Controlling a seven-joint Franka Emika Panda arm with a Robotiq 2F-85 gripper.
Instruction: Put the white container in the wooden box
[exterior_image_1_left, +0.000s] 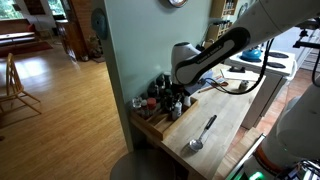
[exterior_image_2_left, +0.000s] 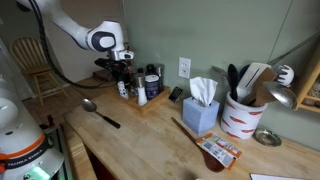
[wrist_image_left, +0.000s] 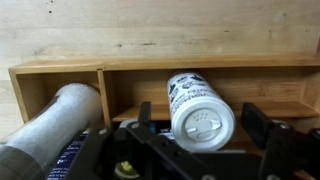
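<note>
Possibly the spread black fingers (wrist_image_left: 258, 125) release the white cylindrical container (wrist_image_left: 201, 112) standing mid-frame, leaving it within the light wooden box (wrist_image_left: 60, 70).

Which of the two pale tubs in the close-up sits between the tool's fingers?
The white container with dark print, in the wooden box, right of its divider; the plain grey cylinder lies left of it.

We can't really make out the gripper (exterior_image_2_left: 121, 74) in an exterior view, it's lost among tiny bottles (exterior_image_2_left: 141, 88). In the wrist view, the blurry grey cylinder (wrist_image_left: 52, 122) on the near left runs off the edge.
</note>
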